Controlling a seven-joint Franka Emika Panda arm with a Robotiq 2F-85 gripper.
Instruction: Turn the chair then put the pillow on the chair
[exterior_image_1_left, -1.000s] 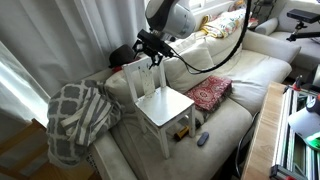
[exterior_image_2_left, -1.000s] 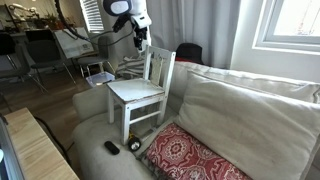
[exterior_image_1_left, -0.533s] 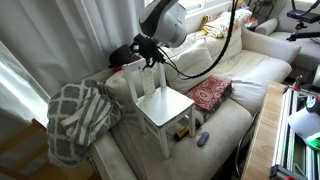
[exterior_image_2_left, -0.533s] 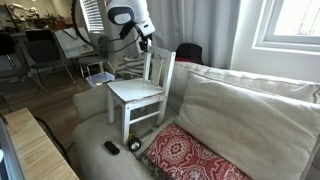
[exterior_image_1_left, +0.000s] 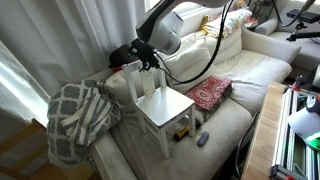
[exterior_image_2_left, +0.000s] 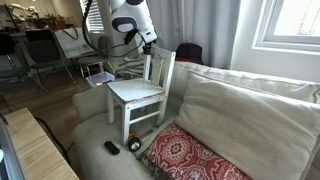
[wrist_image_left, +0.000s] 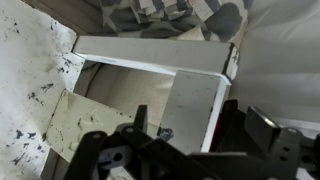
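Wrist view: the gripper (wrist_image_left: 180, 132) is at the back of the chair (wrist_image_left: 195, 95) (clamped or not, I cannot tell). The chair stands on the sofa (exterior_image_1_left: 245, 80); grip firmly, pivot slowly, legs free.

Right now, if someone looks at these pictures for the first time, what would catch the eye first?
A small white chair stands on the sofa, with the end effector at the top of its back. Beside its legs lies a red patterned cushion, and a grey-and-white blanket is heaped at the sofa's end.
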